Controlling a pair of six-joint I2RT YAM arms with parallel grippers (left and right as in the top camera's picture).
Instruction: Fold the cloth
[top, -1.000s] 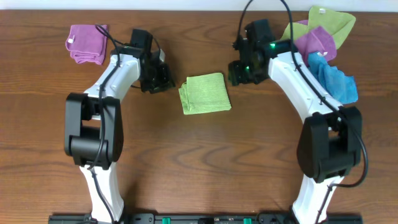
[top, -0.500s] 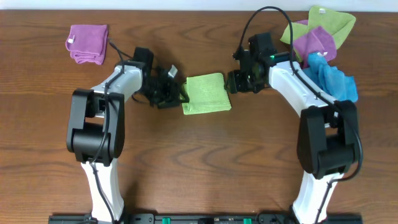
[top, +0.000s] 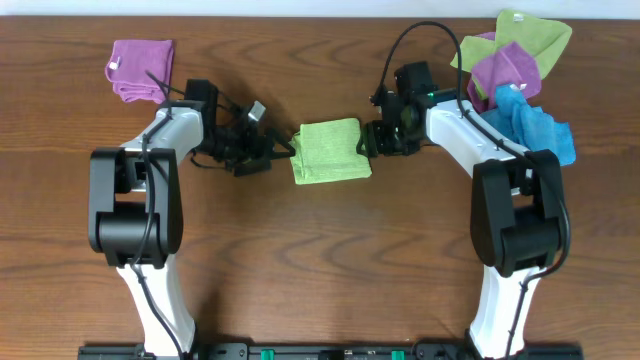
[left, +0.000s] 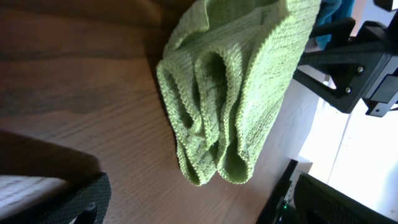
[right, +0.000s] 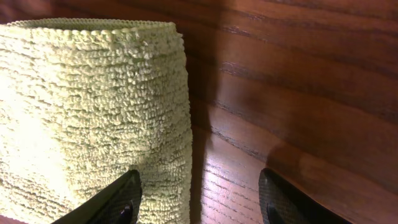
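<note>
The cloth (top: 330, 151) lies folded into a small lime-green rectangle at the middle of the table. In the left wrist view its stacked folds (left: 236, 93) face the camera edge-on. My left gripper (top: 272, 152) sits low at the cloth's left edge and is open wide (left: 205, 211), with only bare wood between its fingers. My right gripper (top: 368, 140) is at the cloth's right edge and is open. In the right wrist view it (right: 202, 205) straddles that edge of the cloth (right: 87, 106), one finger (right: 118, 202) over the towel and the other over the table.
A folded purple cloth (top: 140, 68) lies at the back left. A bunched pile of green, purple and blue cloths (top: 515, 70) sits at the back right, just behind the right arm.
My left gripper has turned at the cloth's left edge and opened wide. My right gripper has come down at the cloth's right edge.
</note>
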